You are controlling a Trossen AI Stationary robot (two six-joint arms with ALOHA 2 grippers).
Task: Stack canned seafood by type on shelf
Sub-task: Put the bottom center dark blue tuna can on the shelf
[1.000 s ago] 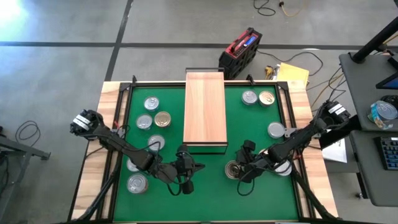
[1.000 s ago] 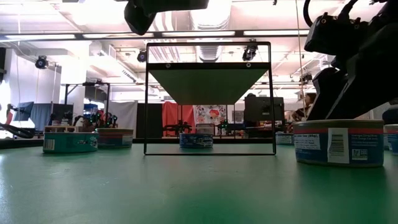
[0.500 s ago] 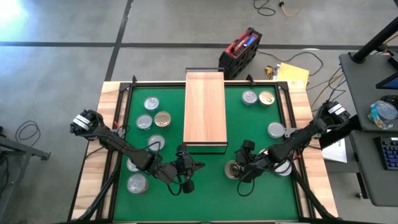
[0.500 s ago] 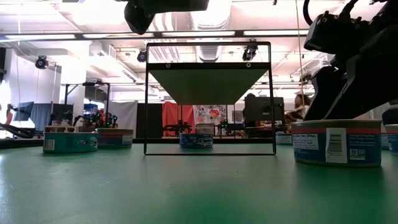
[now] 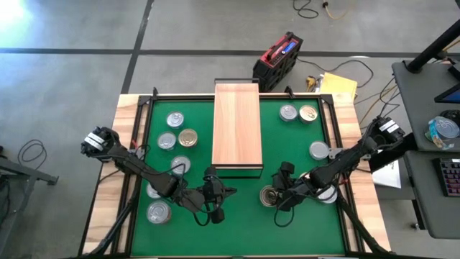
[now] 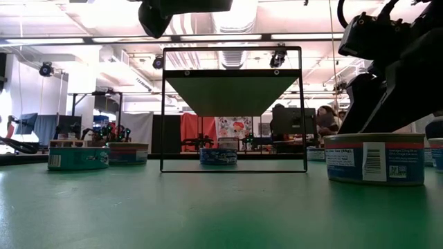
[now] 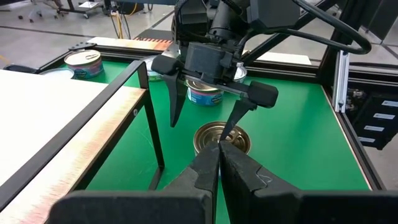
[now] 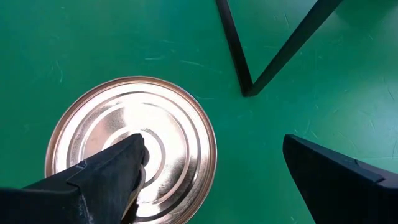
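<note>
One green worktop [image 5: 237, 208], workshop room behind.
Right gripper [image 5: 272, 196] wide over tin [image 8: 130, 146]; left gripper [image 7: 219, 152] closed; nothing moved since.

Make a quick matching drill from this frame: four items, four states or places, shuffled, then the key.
1. left hand
2. right hand
3. gold-lidded can
4. shelf

A. open, above a can
B. top bare, nothing stacked
C. shut, holding nothing
D. on the green mat, under a hand

Pairs: 1-C, 2-A, 3-D, 4-B
</note>
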